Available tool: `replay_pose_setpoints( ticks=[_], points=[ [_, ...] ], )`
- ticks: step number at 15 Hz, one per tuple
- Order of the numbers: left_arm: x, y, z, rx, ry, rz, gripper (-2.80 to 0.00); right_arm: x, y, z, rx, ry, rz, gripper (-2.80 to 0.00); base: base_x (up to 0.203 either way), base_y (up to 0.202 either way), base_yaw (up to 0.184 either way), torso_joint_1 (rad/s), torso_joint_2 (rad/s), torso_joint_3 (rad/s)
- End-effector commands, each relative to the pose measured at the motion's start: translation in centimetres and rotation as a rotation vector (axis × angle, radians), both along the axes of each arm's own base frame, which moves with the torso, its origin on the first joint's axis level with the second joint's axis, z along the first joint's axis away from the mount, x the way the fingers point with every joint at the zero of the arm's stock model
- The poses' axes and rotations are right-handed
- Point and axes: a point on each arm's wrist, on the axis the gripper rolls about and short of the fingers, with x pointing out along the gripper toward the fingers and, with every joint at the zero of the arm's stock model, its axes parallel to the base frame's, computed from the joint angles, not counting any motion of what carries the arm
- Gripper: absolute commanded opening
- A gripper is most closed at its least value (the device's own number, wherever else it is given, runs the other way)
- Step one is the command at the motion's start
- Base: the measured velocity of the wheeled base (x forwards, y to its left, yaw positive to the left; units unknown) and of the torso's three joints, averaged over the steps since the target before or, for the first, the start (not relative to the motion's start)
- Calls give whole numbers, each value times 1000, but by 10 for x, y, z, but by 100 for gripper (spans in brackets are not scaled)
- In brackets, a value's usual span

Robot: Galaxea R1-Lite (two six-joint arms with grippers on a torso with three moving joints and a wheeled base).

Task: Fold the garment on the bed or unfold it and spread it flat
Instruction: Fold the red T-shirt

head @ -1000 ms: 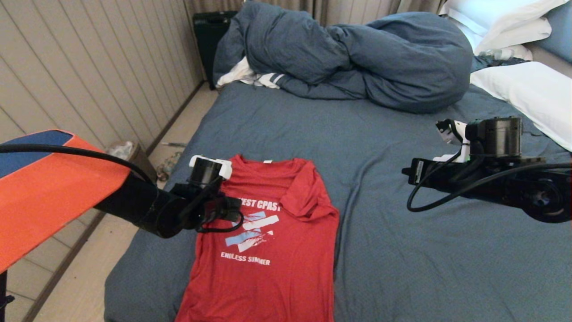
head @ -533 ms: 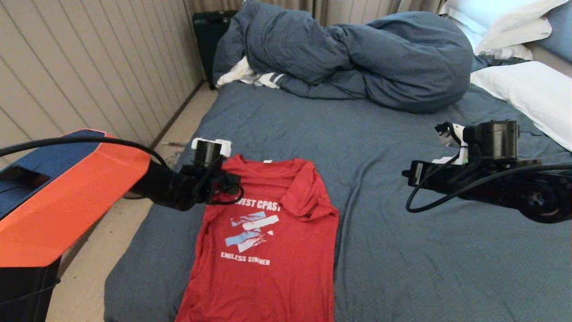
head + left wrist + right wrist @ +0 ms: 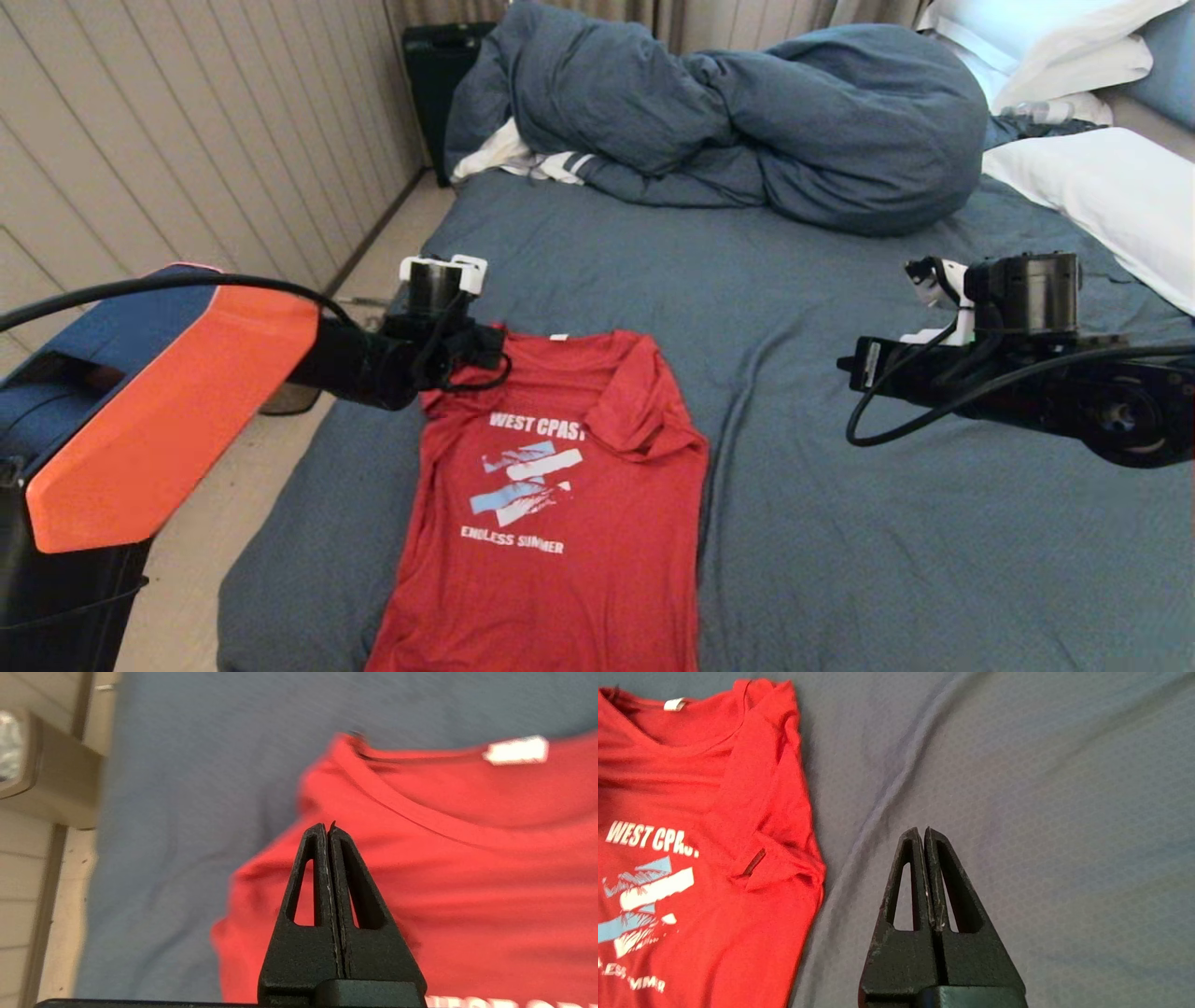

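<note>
- The shirt [image 3: 551, 495] lies print-up on the bed [image 3: 887, 523], at about 7 o'clock in the head view, with its collar toward 12 o'clock and its hem running off the lower edge.
- Both sleeves appear to be turned in over the body, the one at 3 o'clock more plainly so, leaving a narrow strip; a first fold is judged to be in place.
- The cloth is judged light, thin and limp: it should drape and crease readily and slide little on the sheet, and a single layer may be hard to pick off.
- A pinch at the shoulder corners by the collar, or at the hem corners, is judged the best hold.
- The left gripper [image 3: 329, 828] hovers over the shoulder at 10 o'clock of the print; its jaws are pressed together and hold nothing.
- The right gripper [image 3: 923, 833] hangs over bare sheet at 3 o'clock of the shirt, well apart from it, jaws likewise pressed together and empty.
</note>
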Motion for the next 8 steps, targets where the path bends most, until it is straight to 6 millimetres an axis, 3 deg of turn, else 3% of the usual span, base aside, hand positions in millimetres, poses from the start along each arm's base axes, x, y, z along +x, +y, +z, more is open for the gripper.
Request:
replay_pose_setpoints(
  ticks=[1, 5, 8],
  points=[
    [-8, -10, -11, 17, 25, -27, -280, 0, 0, 0, 2, -4, 0, -280, 0, 0, 0, 0, 0, 0],
    [-35, -20, -18, 94, 19, -107, -280, 1, 0, 0, 2, -2, 0, -280, 0, 0, 0, 0, 0, 0],
    [-56, 4, -1, 88, 23, -89, -280, 1, 0, -1, 2, 1, 0, -280, 0, 0, 0, 0, 0, 0]
  ],
)
